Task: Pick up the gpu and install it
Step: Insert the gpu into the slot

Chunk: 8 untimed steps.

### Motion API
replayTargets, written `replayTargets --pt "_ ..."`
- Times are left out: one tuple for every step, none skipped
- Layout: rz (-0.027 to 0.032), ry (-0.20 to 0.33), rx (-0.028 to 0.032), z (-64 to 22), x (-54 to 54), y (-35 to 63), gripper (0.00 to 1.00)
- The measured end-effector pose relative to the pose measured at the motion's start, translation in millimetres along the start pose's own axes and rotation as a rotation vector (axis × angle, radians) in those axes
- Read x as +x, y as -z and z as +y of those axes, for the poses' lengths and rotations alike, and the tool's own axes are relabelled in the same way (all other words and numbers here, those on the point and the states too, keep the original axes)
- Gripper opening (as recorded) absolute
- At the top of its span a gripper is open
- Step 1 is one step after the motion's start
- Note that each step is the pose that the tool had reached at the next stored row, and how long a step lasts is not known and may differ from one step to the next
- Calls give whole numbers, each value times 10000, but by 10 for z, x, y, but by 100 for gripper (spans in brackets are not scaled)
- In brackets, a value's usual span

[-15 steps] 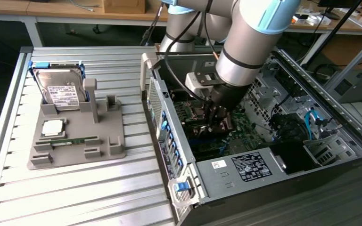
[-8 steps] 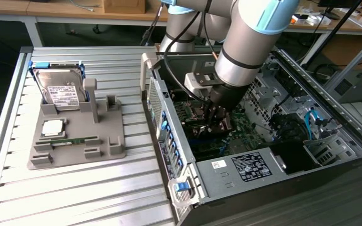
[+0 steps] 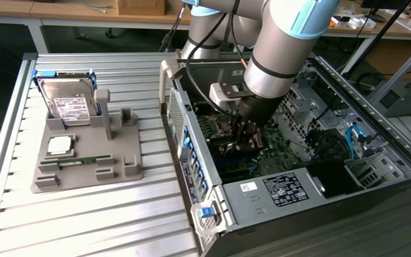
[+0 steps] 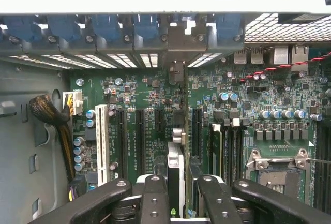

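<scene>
I am down inside the open computer case (image 3: 377, 134), my claw (image 3: 247, 140) pinching the gpu (image 4: 177, 175) edge-on between both fingers (image 4: 155, 198), just above the motherboard (image 4: 150, 97). In the wrist view the card runs as a thin line from my fingers toward the rear wall of the case, its silvery bracket end reaching up to the row of blue slot clips (image 4: 103, 30).

Room is tight. Black expansion slots (image 4: 138, 136) lie on either side of the card, and a white slot (image 4: 102, 144) sits beyond them. On the other side stand the memory slots (image 4: 227, 149) and the bare processor socket (image 4: 276, 159), close to my fingers. A thick sleeved cable bundle (image 4: 49, 113) curls by the case wall, well apart from the card. Red wires (image 4: 289, 63) cross the far corner of the board.

In the exterior view the case walls rise around my arm, with the drive cage (image 3: 298, 112) at the exterior view's right and the power supply (image 3: 284, 190) near the front. Outside, on the slatted table (image 3: 84, 225), a grey holder (image 3: 91, 160) carries the hard drive (image 3: 70, 101) and a green memory stick (image 3: 77, 159), well clear of me.
</scene>
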<state>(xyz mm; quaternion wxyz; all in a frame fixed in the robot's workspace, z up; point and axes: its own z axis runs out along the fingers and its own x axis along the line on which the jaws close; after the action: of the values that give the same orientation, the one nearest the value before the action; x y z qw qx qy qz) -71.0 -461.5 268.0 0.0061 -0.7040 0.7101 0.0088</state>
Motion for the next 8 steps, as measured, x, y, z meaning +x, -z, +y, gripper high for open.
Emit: replayTargets --pt "0 -1 0 2 0 0 27" --pt "-1 0 1 3 0 0 27" --pt "0 -1 3 6 0 0 27" --pt "1 -1 4 8 0 1 27" --pt "0 -1 7 10 0 1 27" --pt "0 -1 10 12 0 2 27" --pt "-1 0 13 14 0 3 27" --pt "-1 0 15 14 0 5 27"
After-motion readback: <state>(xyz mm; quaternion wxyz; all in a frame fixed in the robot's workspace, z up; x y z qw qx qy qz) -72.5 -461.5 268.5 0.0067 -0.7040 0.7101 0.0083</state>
